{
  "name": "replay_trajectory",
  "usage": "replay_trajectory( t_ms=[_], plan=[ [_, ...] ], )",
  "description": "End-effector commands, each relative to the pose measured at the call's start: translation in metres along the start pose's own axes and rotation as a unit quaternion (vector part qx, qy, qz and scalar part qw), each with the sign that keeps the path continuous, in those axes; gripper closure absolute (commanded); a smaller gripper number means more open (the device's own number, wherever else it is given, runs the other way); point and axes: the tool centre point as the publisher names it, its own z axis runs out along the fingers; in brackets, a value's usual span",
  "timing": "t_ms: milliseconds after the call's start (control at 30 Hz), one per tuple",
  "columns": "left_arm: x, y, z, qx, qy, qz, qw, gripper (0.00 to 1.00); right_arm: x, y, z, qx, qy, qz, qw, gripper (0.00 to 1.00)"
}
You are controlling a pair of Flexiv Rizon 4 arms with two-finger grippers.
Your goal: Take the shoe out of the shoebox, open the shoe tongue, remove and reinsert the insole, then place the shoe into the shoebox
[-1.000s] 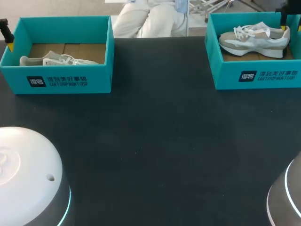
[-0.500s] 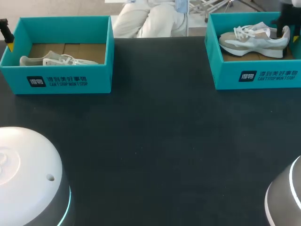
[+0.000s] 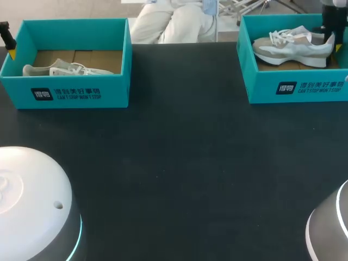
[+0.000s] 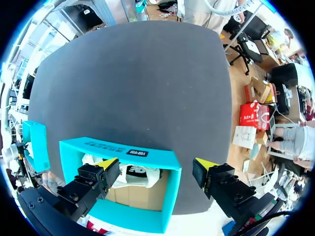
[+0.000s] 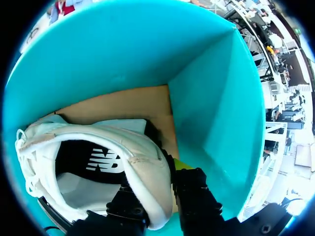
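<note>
while the left jaws hang released, the right jaws have dropped onto the shoe (image 5: 142, 167), clasping its heel.

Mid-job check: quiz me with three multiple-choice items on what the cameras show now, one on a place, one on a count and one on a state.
1. Where is the right pincer?
A. Over the left shoebox
B. At the heel of the shoe in the right shoebox
C. Over the middle of the table

2. How many teal shoeboxes are on the table?
A. One
B. Two
C. Three

3. What state is the left pincer in?
A. Open, holding nothing
B. Shut on a shoe
C. Shut on a box wall

Answers:
1 B: the head view shows the right pincer at the heel of the shoe inside the right shoebox.
2 B: only the left shoebox and the right one are there.
3 A: the left pincer has its yellow tips wide apart above the left shoebox and grips nothing.
</note>
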Motion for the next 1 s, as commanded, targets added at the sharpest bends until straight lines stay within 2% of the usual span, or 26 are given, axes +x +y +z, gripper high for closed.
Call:
replay_trajectory(
  t_ms=[33, 100, 267, 367, 433, 500, 600, 833, 1000],
  plan=[
    [0.000, -0.001, 0.000, -0.001, 0.001, 0.000, 1.000, 0.00, -0.013, -0.004, -0.012, 0.019, 0.004, -0.009, 1.000, 1.00],
    [0.000, -0.001, 0.000, -0.001, 0.001, 0.000, 1.000, 0.00, -0.019, -0.011, -0.021, 0.020, 0.013, -0.008, 1.000, 1.00],
    [0.000, -0.001, 0.000, -0.001, 0.001, 0.000, 1.000, 0.00, -0.027, -0.031, -0.065, 0.020, 0.023, -0.022, 0.999, 1.00],
    [0.000, -0.001, 0.000, -0.001, 0.001, 0.000, 1.000, 0.00, -0.030, -0.042, -0.096, 0.010, 0.025, -0.024, 0.999, 1.00],
    [0.000, -0.001, 0.000, -0.001, 0.001, 0.000, 1.000, 0.00, -0.024, -0.052, -0.126, 0.007, 0.026, -0.026, 0.999, 1.00],
    [0.000, -0.001, 0.000, -0.001, 0.001, 0.000, 1.000, 0.00, -0.027, -0.055, -0.139, 0.000, 0.029, -0.027, 0.999, 1.00],
    [0.000, -0.001, 0.000, -0.001, 0.001, 0.000, 1.000, 0.00, -0.024, -0.064, -0.173, -0.012, 0.029, -0.027, 0.999, 1.00],
    [0.000, -0.001, 0.000, -0.001, 0.001, 0.000, 1.000, 0.00, -0.027, -0.083, -0.228, -0.035, 0.016, -0.047, 0.998, 1.00],
    [0.000, -0.001, 0.000, -0.001, 0.001, 0.000, 1.000, 0.00, -0.035, -0.096, -0.256, -0.048, 0.019, -0.052, 0.997, 1.00]
  ],
)
